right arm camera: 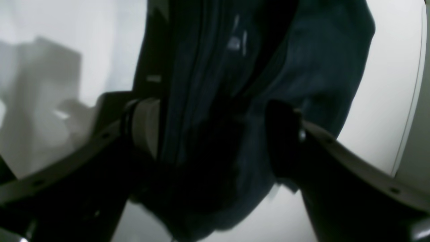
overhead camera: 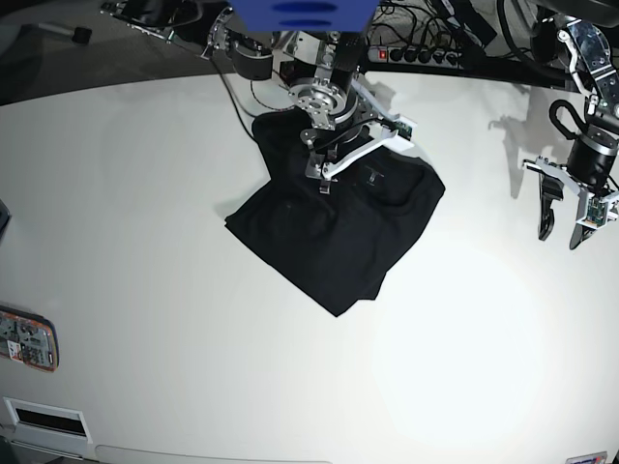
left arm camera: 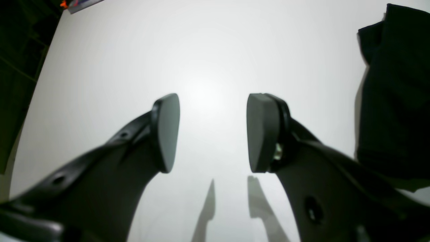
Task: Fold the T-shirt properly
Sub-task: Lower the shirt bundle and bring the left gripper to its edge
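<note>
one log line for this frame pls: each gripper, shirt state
left gripper: open, empty, off the cloth | right gripper: open, above the plain black fabric T-shirt | shirt: rumpled, partly folded

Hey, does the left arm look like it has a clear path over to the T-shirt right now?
Probably yes. The left end effector is open and empty, off to the side over bare table. Nothing lies between it and the T-shirt, though the right end effector already hovers above the shirt.
</note>
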